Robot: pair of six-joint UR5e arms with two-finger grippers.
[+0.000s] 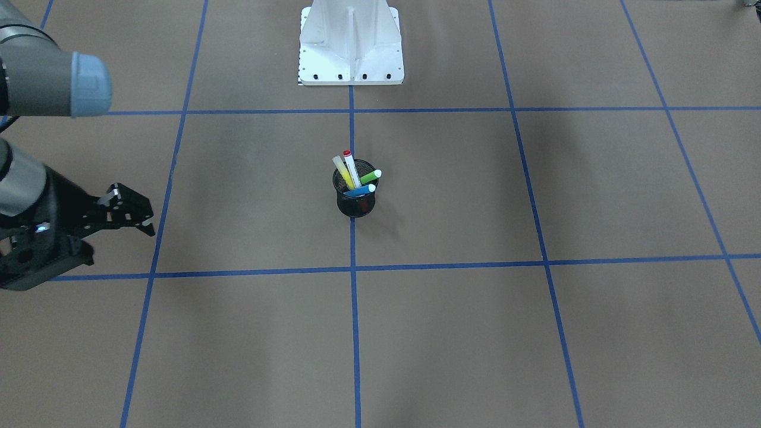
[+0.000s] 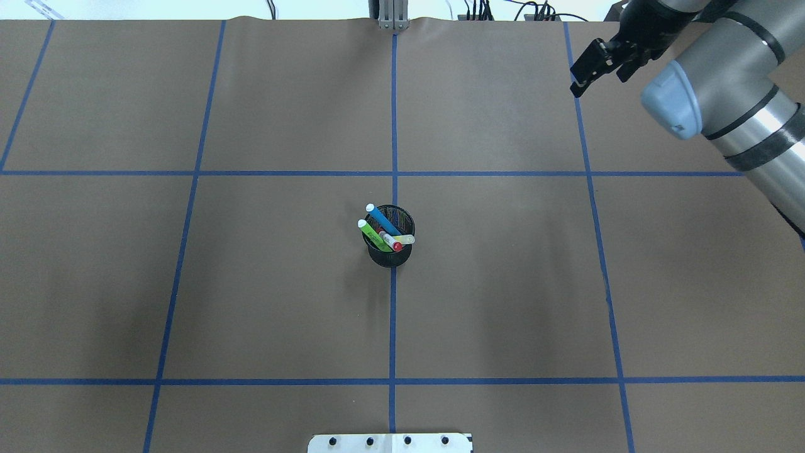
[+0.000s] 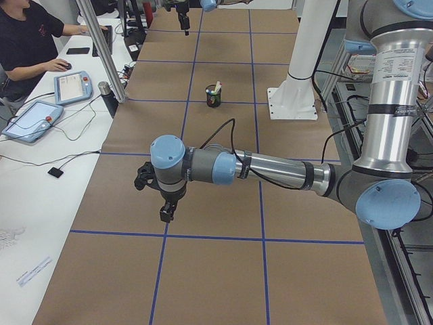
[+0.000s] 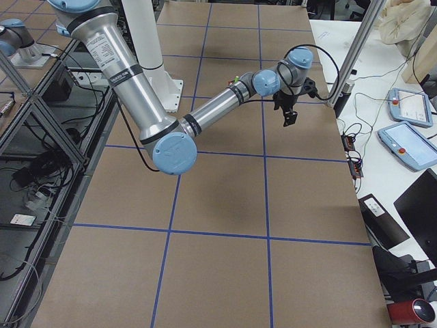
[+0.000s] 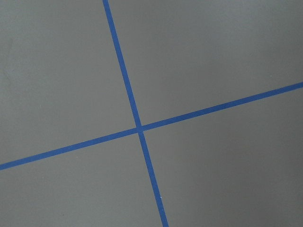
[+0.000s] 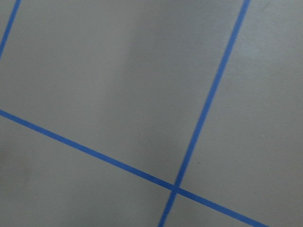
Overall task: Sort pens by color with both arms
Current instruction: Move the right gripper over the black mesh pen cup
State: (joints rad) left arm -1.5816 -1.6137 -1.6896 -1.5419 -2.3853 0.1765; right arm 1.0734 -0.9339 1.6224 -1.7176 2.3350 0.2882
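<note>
Four pens stand together in a black mesh cup (image 1: 355, 205) at the table's centre: blue (image 1: 360, 191), green (image 1: 371, 176), yellow (image 1: 341, 167) and a white one with a red cap (image 1: 351, 166). From overhead they show as blue (image 2: 382, 220), green (image 2: 371, 234), white-red (image 2: 391, 241) and yellow (image 2: 405, 240). My right gripper (image 2: 594, 78) hovers open and empty over the far right of the table, well away from the cup (image 2: 391, 257). My left gripper (image 3: 166, 211) shows only in the exterior left view, low over the table's left end; I cannot tell whether it is open or shut.
Blue tape lines divide the brown table into squares. The white pedestal base (image 1: 351, 44) stands at the robot's edge. A person (image 3: 27, 40) sits at a side desk with tablets beyond the far edge. Both wrist views show only table and tape.
</note>
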